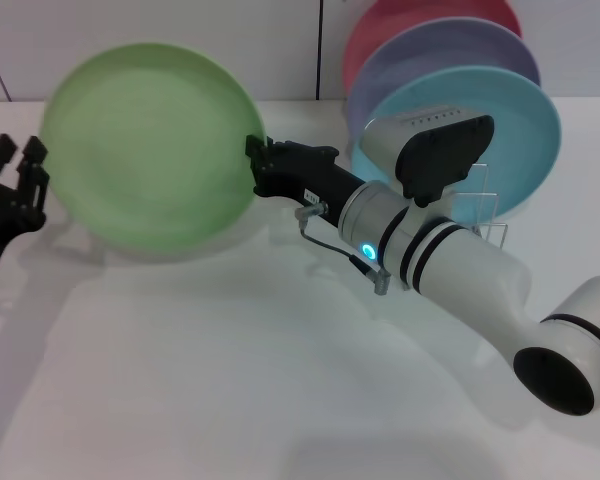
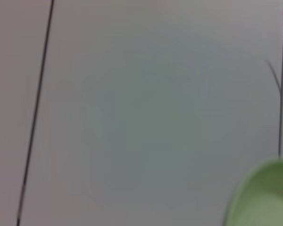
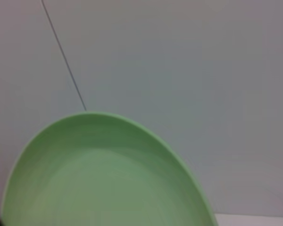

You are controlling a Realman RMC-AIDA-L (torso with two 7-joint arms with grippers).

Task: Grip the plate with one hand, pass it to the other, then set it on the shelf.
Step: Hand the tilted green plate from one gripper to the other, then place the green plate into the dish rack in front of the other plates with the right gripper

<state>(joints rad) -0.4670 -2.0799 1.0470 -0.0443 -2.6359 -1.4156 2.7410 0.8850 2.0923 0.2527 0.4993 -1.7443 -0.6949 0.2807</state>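
The light-green plate [image 1: 148, 150] hangs tilted on edge above the white table, left of centre in the head view. My right gripper [image 1: 257, 166], on the white banded arm, is shut on the plate's right rim. The plate also fills the lower part of the right wrist view [image 3: 104, 179]. My all-black left gripper [image 1: 18, 165] is just starting to open at the far left, just beside the plate's left rim and not holding it. A corner of the plate [image 2: 266, 197] shows in the left wrist view. The silver wire shelf [image 1: 488, 205] stands behind my right arm at the back right.
A turquoise plate [image 1: 525, 120], a lavender plate [image 1: 450, 50] and a pink plate [image 1: 410, 18] stand upright in the shelf. A white wall runs behind the table. White tabletop [image 1: 230, 380] stretches across the front.
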